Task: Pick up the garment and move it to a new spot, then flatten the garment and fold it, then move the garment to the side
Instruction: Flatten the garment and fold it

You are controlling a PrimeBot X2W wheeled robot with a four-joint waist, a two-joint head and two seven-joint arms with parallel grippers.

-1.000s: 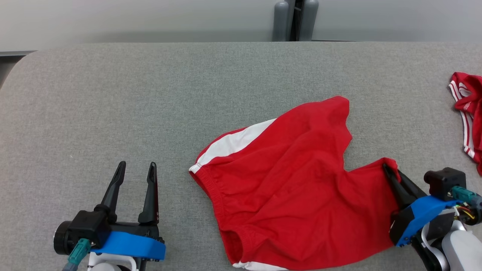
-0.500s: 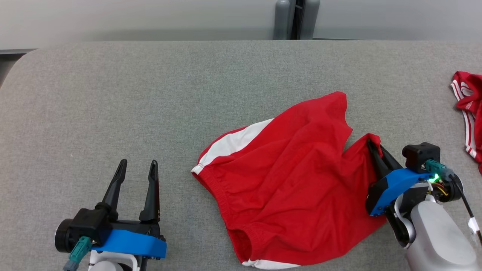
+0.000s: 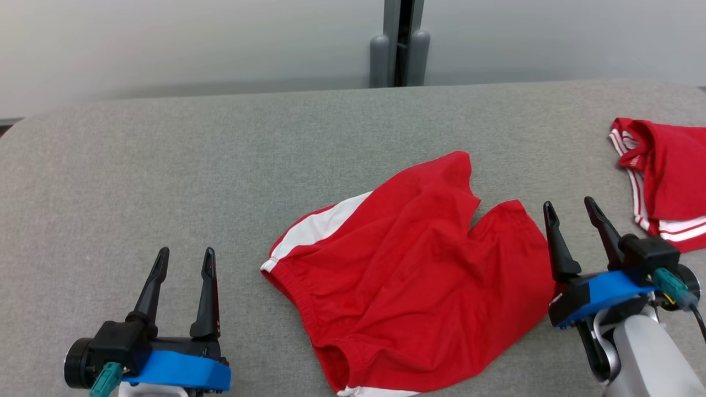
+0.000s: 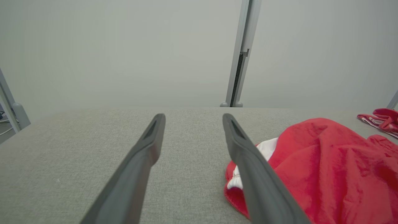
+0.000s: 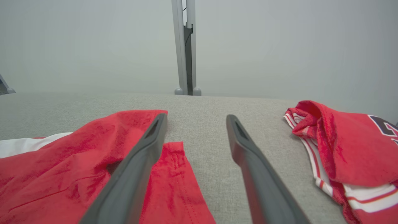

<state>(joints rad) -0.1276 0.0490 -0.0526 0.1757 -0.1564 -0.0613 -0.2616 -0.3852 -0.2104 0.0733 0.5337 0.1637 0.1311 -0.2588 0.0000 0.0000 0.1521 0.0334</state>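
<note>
The garment (image 3: 413, 275) is a pair of red shorts with a white side stripe, lying rumpled on the grey table (image 3: 193, 165), waistband toward the lower left. My right gripper (image 3: 571, 207) stands open just right of the shorts' right leg, with nothing between its fingers; in the right wrist view the red cloth (image 5: 93, 161) lies under and left of its left finger (image 5: 146, 149). My left gripper (image 3: 185, 253) is open at the lower left, well apart from the shorts, which sit to its right (image 4: 326, 168).
A second red garment (image 3: 662, 176) with white stripes lies crumpled at the table's right edge, close to my right gripper. A grey post (image 3: 400, 49) stands behind the table's far edge. Bare grey table spreads to the left and back.
My right gripper has let go of the shorts' right leg and now stands open beside it. The leg lies flat on the table. The head camera has tilted and shifted.
</note>
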